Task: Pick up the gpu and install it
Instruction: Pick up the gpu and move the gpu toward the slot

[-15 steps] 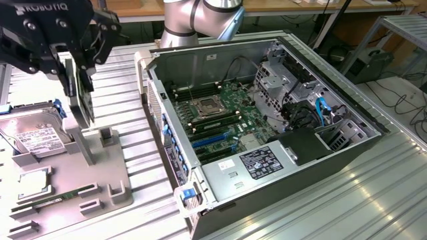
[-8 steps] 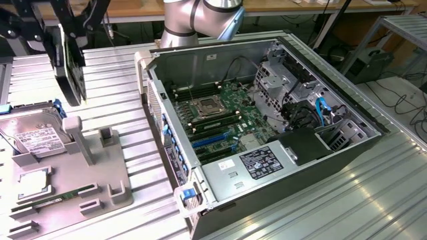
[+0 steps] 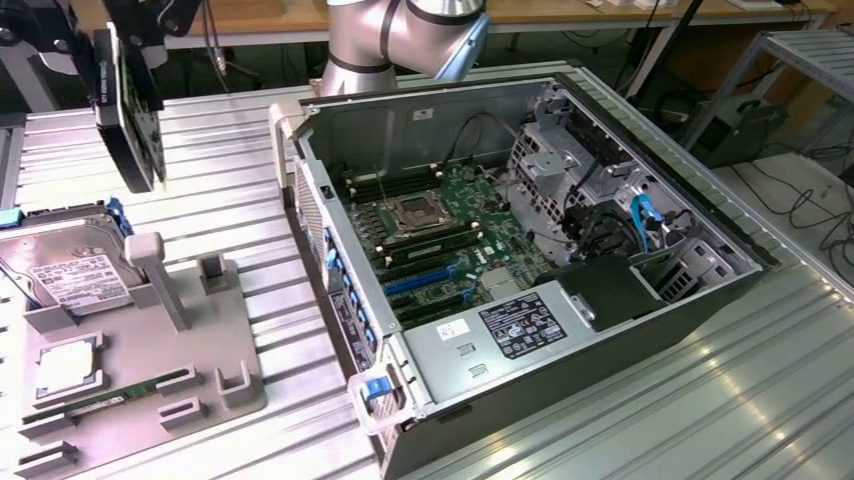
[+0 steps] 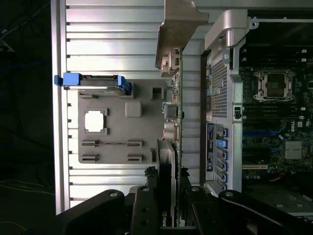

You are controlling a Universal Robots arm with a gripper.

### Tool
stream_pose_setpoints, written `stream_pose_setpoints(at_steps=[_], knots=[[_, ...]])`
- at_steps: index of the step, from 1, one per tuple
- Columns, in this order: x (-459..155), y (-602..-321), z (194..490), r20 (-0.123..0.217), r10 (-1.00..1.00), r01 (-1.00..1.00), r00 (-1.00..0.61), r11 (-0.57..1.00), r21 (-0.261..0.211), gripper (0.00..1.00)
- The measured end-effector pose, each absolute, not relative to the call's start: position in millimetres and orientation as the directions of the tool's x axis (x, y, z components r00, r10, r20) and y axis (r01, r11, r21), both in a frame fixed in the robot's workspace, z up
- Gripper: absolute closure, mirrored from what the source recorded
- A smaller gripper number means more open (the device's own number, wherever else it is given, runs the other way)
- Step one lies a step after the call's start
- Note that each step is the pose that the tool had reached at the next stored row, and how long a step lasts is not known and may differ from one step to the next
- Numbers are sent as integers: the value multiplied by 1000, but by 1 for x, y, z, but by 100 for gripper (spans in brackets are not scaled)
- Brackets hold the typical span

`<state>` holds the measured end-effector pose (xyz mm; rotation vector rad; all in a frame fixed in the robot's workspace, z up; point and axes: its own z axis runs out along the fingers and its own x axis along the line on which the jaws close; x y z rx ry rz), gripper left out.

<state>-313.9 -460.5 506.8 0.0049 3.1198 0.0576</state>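
Ribbed aluminium tabletop (image 3: 694,400), slats running lengthwise, bright glare near its corner at the exterior view's right. Wooden desk (image 3: 601,12) runs behind the tabletop's far edge. Past the edge at the exterior view's right: grey floor (image 3: 767,175), loose black cables (image 3: 817,195), metal-frame rack (image 3: 801,45), dark box (image 3: 731,125) under it.

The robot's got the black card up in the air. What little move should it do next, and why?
Probably slide sideways toward the open computer case. The jaws hold the gpu upright above the table, on the exterior view's left of the case, and the blue slots it likely fits sit inside on the board.
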Motion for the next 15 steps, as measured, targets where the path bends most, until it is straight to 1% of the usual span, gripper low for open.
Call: stream_pose_setpoints(at_steps=[15], knots=[[-253, -460, 507, -21, 4, 3, -1000, 999, 37, 73]])
